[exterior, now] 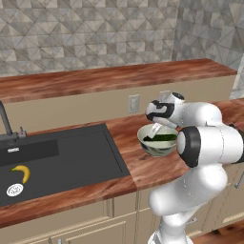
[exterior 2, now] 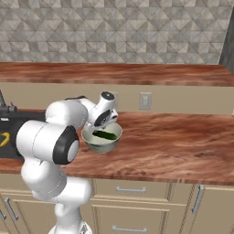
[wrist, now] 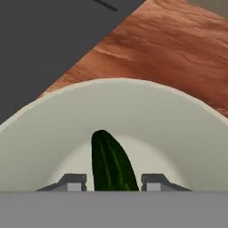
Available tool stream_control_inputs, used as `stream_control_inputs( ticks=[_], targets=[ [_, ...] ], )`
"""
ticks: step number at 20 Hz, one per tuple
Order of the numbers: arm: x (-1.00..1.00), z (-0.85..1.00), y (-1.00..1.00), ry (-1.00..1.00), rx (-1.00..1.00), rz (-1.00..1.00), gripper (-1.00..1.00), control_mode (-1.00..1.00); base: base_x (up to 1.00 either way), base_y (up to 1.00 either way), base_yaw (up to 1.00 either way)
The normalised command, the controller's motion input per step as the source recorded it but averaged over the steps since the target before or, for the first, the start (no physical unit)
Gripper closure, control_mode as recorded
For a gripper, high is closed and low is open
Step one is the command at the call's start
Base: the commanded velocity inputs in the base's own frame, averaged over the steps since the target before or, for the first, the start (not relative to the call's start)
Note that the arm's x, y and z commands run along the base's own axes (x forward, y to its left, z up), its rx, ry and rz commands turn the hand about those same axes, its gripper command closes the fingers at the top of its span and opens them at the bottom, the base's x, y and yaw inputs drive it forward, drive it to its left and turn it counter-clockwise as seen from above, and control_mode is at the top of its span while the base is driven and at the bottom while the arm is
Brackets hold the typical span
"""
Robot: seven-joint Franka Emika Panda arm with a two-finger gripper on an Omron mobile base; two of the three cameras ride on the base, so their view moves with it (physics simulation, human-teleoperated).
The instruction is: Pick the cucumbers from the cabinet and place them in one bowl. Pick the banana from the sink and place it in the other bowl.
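I've got the gripper (wrist: 114, 181) down inside the bowl (exterior: 147, 143) on the counter (exterior 2: 183, 146), a cucumber (wrist: 110, 162) between its fingertips (wrist: 71, 181). Jaws stand slightly apart beside it; can't tell if they grip or have let go. Banana (exterior: 21, 172) sits in the sink (exterior: 71, 157) near the drain. Risk: lifting too early drags the cucumber out, or a fingertip catches the rim and tips the bowl.

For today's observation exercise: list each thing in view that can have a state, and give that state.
cucumber: lying inside the bowl, between the fingertips
bowl: upright on the counter, holding a cucumber
banana: lying in the sink, by the drain
sink: dry, faucet off
gripper: down inside the bowl, jaws slightly apart around the cucumber
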Motion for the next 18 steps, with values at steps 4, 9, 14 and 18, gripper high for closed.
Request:
stream_control_inputs(
  ticks=[4, 9, 14, 18],
  targets=[
    [0.32, -0.14, -0.04, 0.0, 0.08, 0.19, -1.0, -1.0, 0.0, 0.0, 0.0],
    [0.1, 0.04, -0.02, 0.03, -0.01, 0.11, -1.0, -1.0, 0.0, 0.0, 0.0],
    [-0.1, 0.62, 0.0, 0.11, -0.11, 0.02, -1.0, -1.0, 0.0, 0.0, 0.0],
    [-0.41, 0.71, -0.02, 0.05, -0.06, -0.01, -1.0, -1.0, 0.0, 0.0, 0.0]
  ],
)
